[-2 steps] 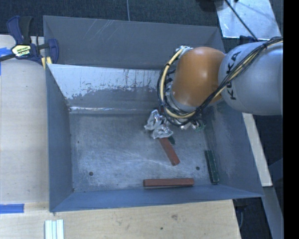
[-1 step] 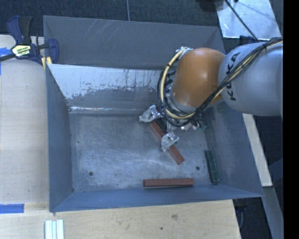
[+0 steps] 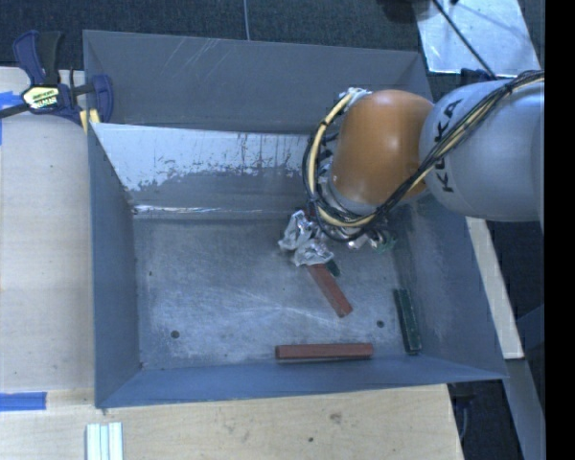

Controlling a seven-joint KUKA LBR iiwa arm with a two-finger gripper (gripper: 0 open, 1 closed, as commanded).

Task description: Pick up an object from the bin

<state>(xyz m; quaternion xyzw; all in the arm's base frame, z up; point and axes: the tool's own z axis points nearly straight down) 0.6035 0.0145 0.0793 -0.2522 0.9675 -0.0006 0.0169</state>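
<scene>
Currently gripper nr crumpled silver wad, bin ctr; open/shut can't tell

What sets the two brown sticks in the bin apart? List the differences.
The front stick lies level along the bin's front wall; the middle stick lies slanted on the floor. The front stick looks longer than the middle stick. The front stick lies alone; the middle stick's upper end is close by a crumpled silver wad. Both are straight, reddish-brown and lie flat.
</scene>
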